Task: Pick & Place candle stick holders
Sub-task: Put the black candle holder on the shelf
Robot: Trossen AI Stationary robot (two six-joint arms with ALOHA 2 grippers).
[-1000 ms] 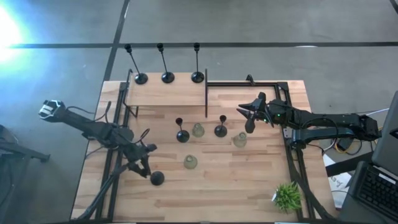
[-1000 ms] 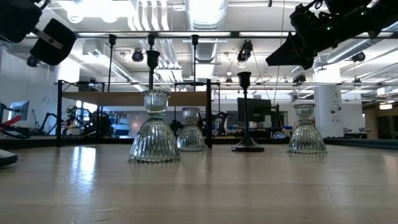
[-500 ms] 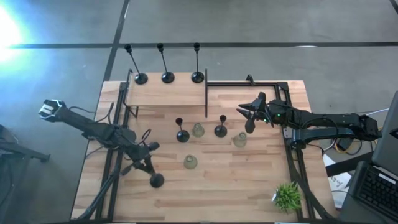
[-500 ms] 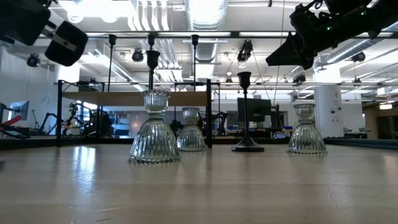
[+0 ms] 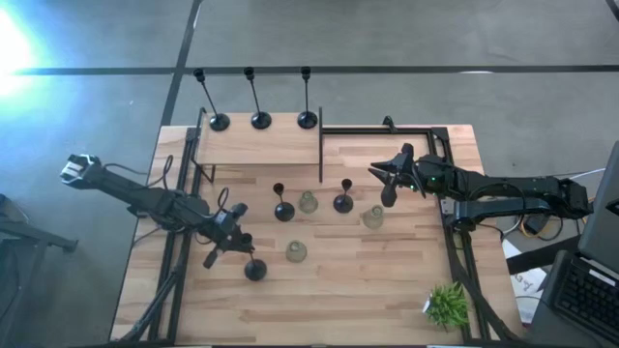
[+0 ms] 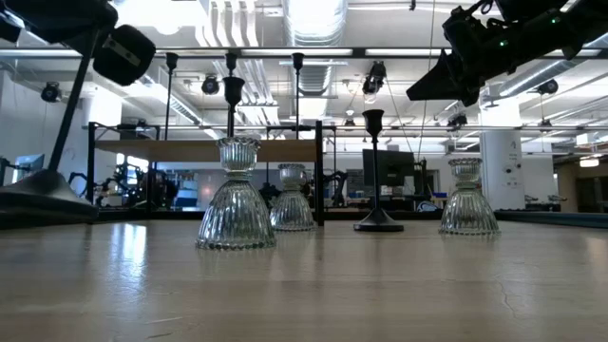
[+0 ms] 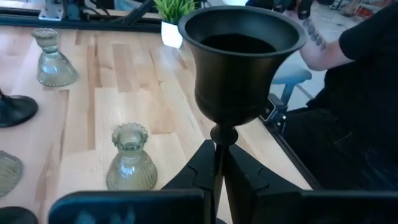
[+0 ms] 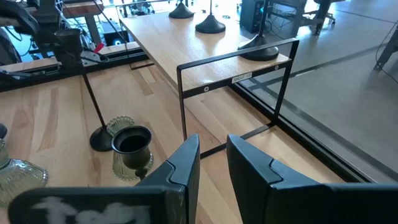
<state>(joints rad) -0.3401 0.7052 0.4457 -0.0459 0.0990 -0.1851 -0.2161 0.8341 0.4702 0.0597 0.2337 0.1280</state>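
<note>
My left gripper is shut on a tall black candle stick holder over the table's left near part. The holder's cup is up and its round base is low. My right gripper hovers open over the table's right side with nothing between its fingers. Three tall black holders stand on the raised shelf at the back. Two tall black ones and three glass ones stand on their bases mid-table. My left gripper pinches the tall holder's thin stem between its two fingers, just under the cup. The fingers come from the table's left, slanting a little down, and lie across the stem. The holder is tilted, and its base hangs just clear of the table.
A black upright frame edges the shelf, and black rails run along the table's sides. A small potted plant stands at the near right corner. A person sits beyond the table's edge, and a keyboard lies off to the right.
My left gripper has shut on the tall holder's stem, risen a little and tipped up. The holder has come up off the table with it, and its base has swung toward the table's middle. The cup now stands higher.
</note>
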